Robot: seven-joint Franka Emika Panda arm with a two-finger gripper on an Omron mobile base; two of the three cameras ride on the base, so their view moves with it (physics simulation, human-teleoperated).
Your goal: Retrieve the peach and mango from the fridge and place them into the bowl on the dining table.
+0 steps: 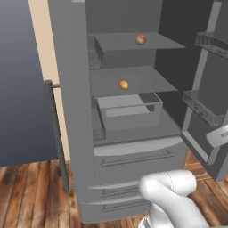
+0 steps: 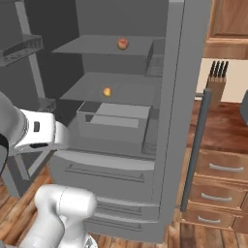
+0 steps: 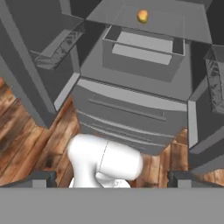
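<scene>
With both doors of the tall grey French-door fridge (image 1: pixel 133 147) swung open, the small reddish-pink round peach (image 1: pixel 140 39) is seen on the upper shelf and the small yellow-orange rounded mango (image 1: pixel 124 84) on the shelf below it, each lying alone and well apart from the other.

From the hand camera the hand (image 3: pixel 112 180) is held back from the cabinet, low and outside it, with its two dark fingertips spread wide and nothing between them. The mango (image 3: pixel 142 16) lies at about twelve o'clock from the hand, slightly toward one o'clock, far up in that picture; it is judged the nearer fruit, the peach being a shelf higher. Neither fruit shows a marked long axis, so no particular wrist roll seems called for.

Just under the mango's shelf a clear-fronted grey drawer box (image 1: pixel 129 111) juts forward, and the door bins (image 3: pixel 59 43) stand at ten and two o'clock. The way in is judged open between the doors, but room above the mango is bounded by the peach's shelf, so a level, forward reach over the shelf's front edge is probably needed.
</scene>
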